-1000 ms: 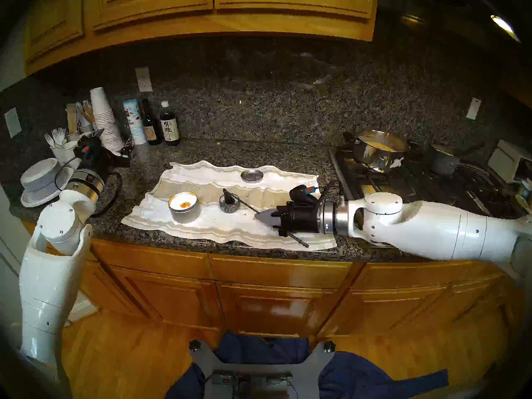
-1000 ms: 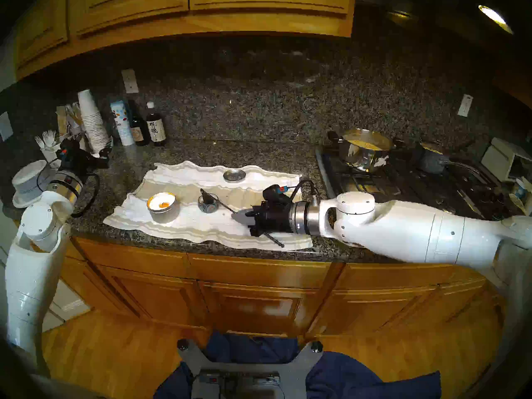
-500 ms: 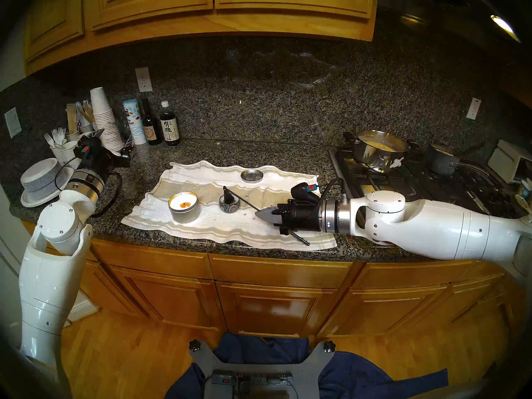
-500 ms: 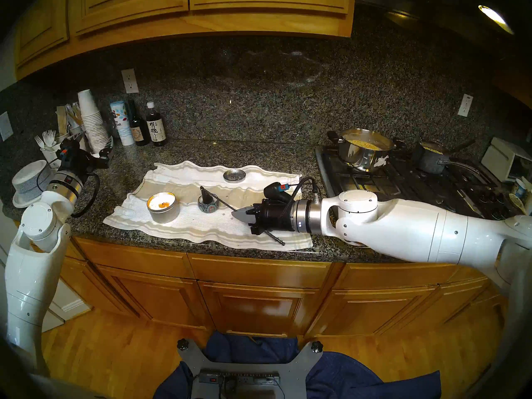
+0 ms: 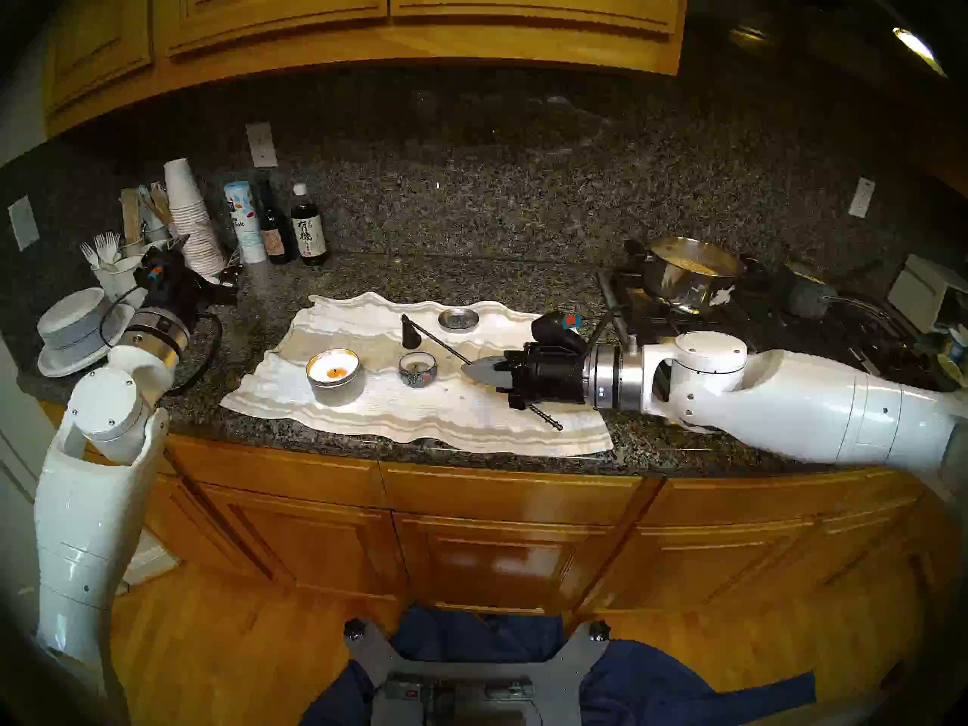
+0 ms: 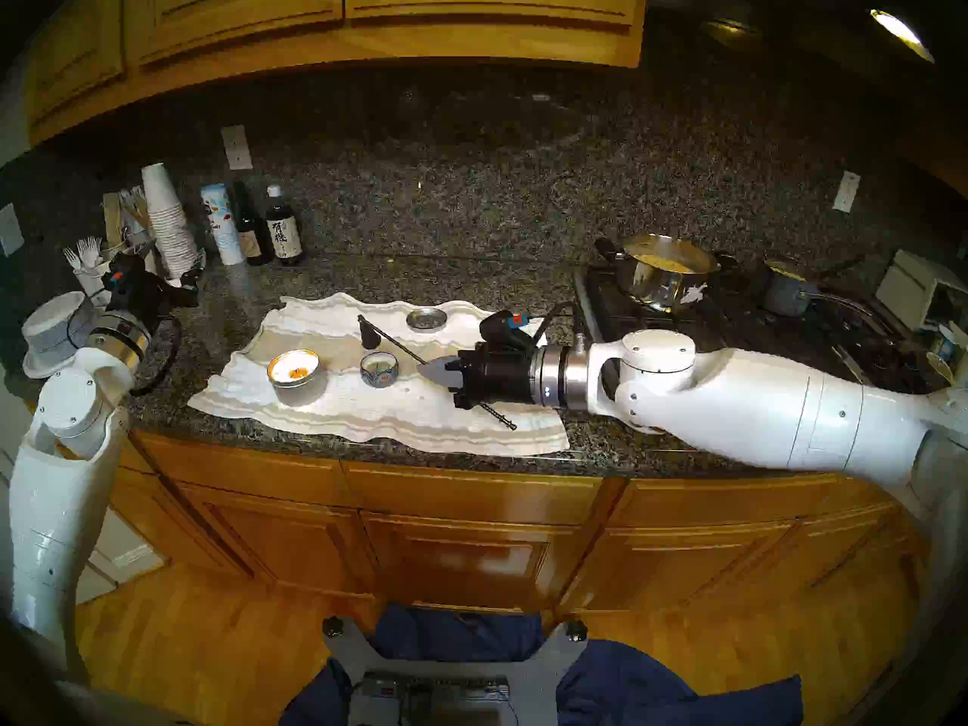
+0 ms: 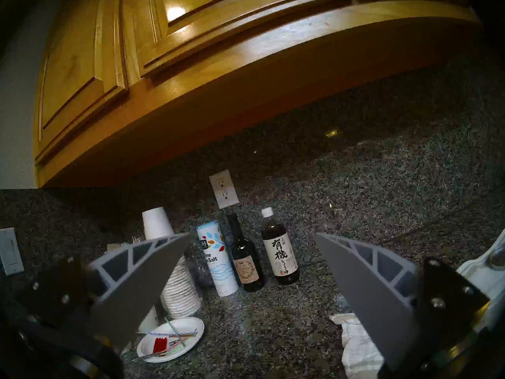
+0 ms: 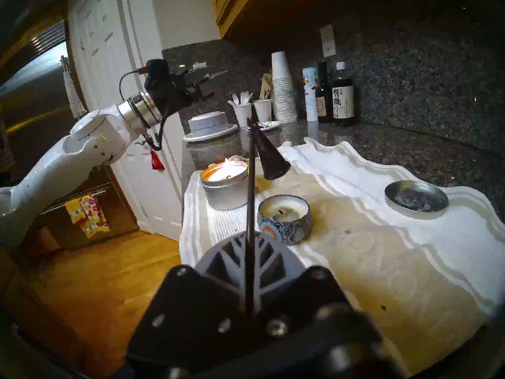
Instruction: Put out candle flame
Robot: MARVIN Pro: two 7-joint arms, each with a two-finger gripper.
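My right gripper (image 5: 467, 365) (image 6: 425, 368) is shut on the thin black handle of a candle snuffer. The snuffer's black bell (image 5: 407, 334) (image 8: 272, 158) hangs in the air, just behind the small patterned candle tin (image 5: 417, 368) (image 8: 284, 217). That candle's wick looks dark, with no flame showing. To its left stands a larger silver candle tin (image 5: 335, 375) (image 8: 224, 184) with a lit flame (image 8: 226, 161). Both tins stand on a white towel (image 5: 419, 421). Far to the left, my left gripper (image 7: 252, 233) (image 5: 209, 261) is open and holds nothing.
A silver lid (image 5: 458, 319) lies on the towel's far side. Bottles (image 5: 309, 232), stacked paper cups (image 5: 191, 217) and plates (image 5: 78, 332) crowd the back left. A steel pot (image 5: 691, 274) sits on the stove at the right. The counter's front edge runs just below the towel.
My right gripper has lifted the snuffer up and back, taking its bell off the small patterned candle, which now stands uncovered. The left arm has stayed put.
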